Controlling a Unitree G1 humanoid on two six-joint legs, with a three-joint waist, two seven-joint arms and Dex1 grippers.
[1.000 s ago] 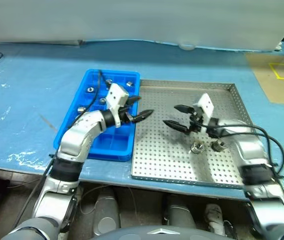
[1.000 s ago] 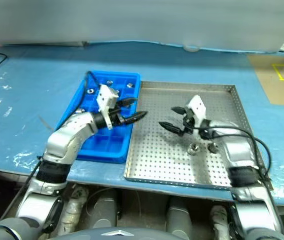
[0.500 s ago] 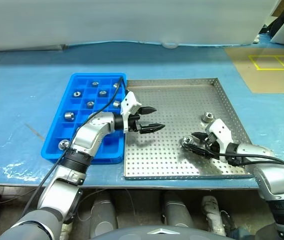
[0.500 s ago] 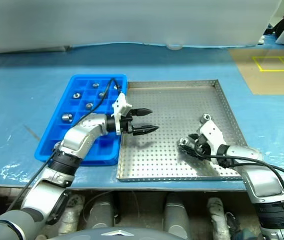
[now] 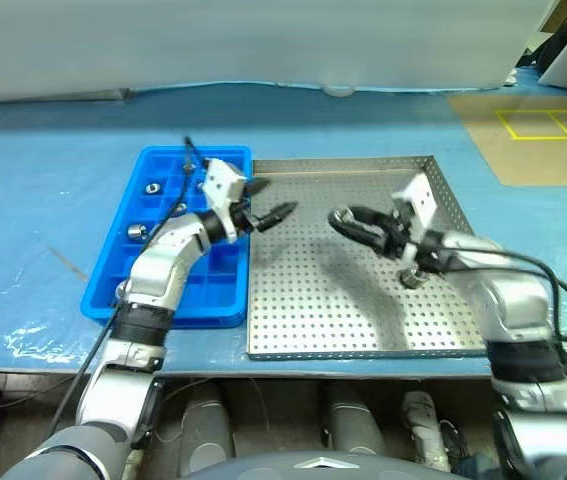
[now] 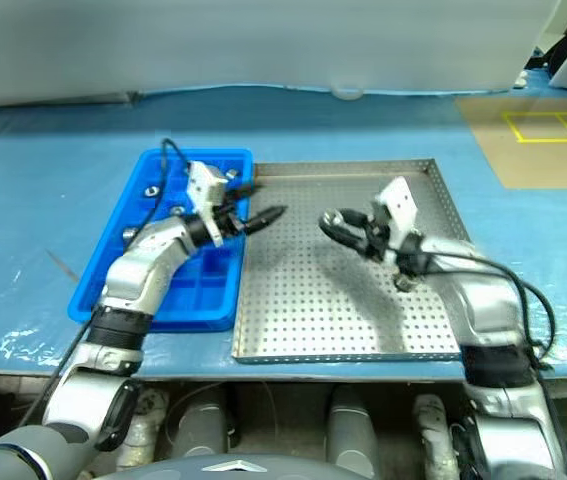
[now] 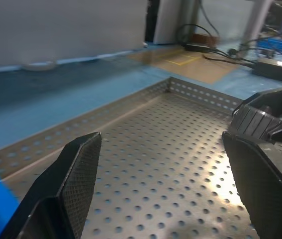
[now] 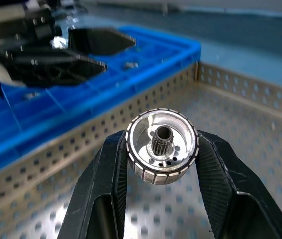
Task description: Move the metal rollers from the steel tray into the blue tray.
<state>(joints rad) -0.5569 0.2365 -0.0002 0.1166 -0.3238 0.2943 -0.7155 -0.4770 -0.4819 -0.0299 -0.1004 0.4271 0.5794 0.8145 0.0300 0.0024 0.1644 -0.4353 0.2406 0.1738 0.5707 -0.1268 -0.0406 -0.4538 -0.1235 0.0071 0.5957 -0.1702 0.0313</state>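
My right gripper (image 5: 341, 219) is shut on a metal roller (image 8: 162, 146), a shiny ribbed ring with a dark toothed hub, and holds it above the middle of the steel tray (image 5: 343, 163). The blue tray (image 5: 163, 312) lies just left of the steel tray, with a few rollers (image 5: 150, 186) in its far and left compartments. My left gripper (image 5: 275, 197) hangs open over the seam between the two trays, its tips pointing at the right gripper with nothing between them. A small grey round thing (image 5: 413, 278) sits under my right wrist; I cannot tell whether it is a roller.
Both trays rest on a pale blue table sheet (image 5: 43, 200) that runs to the front edge. A brown patch with yellow tape marks (image 5: 533, 130) lies at the far right. A black cable (image 5: 185, 165) arcs over the blue tray from my left wrist.
My right gripper has shut on a roller at the tray floor and lifted it up and left, toward the blue tray. My left gripper has drawn back toward the blue tray, staying open.
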